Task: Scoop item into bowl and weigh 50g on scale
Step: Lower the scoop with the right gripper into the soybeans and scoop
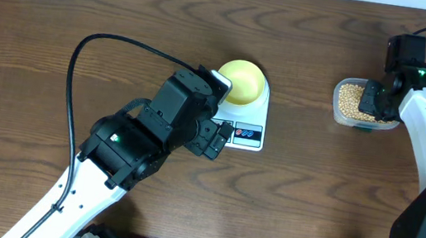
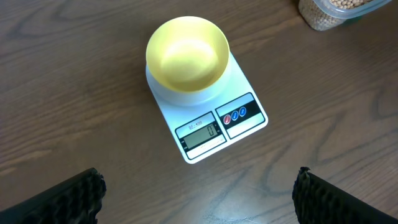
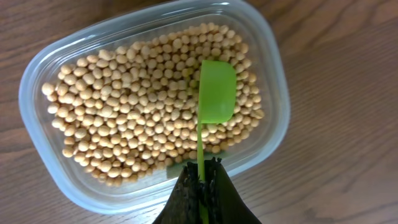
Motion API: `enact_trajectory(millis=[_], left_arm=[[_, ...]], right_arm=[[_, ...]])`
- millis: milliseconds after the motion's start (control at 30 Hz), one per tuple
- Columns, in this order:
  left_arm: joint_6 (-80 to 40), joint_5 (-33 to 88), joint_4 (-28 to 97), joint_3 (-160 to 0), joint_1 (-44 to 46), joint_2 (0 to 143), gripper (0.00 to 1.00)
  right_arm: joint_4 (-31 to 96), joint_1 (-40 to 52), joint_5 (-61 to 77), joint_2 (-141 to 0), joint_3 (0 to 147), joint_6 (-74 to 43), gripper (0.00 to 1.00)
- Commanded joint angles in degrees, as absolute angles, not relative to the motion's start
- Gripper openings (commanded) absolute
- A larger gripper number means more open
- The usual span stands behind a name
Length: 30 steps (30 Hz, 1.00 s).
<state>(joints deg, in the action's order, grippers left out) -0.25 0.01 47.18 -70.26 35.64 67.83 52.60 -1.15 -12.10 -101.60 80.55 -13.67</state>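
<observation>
A: Status, left side first?

B: Left gripper (image 2: 198,198) hangs over the brown wooden bench (image 1: 44,12), a bit left of centre. Fingers spread wide, holding nothing. It sits just on the near side of the white rounded-rectangular digital scale (image 2: 214,124), not touching it.

A: Scale and bowl?

B: Scale is around mid-bench, slightly toward the far edge. Grey display and red/blue buttons face the near edge; the display looks like 0. Small round pale yellow bowl (image 2: 186,53) stands upright on the scale's far half.

A: Beans?

B: Tiny round tan beans (image 3: 124,106) are all in the clear rounded-rectangular plastic tub (image 3: 37,74), toward the far right corner of the bench and well apart from the scale.

A: Right arm?

B: Right gripper (image 3: 202,186) is over the tub's rim, closed narrow on the thin handle of a bright green plastic scoop (image 3: 216,90). Scoop head is over the beans on one side of the pile. Can't tell whether it's touching them.
</observation>
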Motion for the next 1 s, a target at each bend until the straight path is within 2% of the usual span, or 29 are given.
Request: enact_trajectory(millis=[0, 333, 967], left_arm=[[-1.17, -0.69, 47.37, -70.94, 35.42, 68.16, 0.99], [-1.17, -0.69, 47.37, -70.94, 35.42, 68.16, 0.99], [-1.17, -0.69, 47.37, -70.94, 35.42, 68.16, 0.99]], right_arm=[[52.95, -0.82, -8.36, -103.13, 80.6, -14.76, 0.01], [56.75, -2.11, 2.83, -102.87, 80.77, -14.79, 0.01], [58.15, -15.18, 23.35, -103.66, 80.77, -9.54, 0.01]])
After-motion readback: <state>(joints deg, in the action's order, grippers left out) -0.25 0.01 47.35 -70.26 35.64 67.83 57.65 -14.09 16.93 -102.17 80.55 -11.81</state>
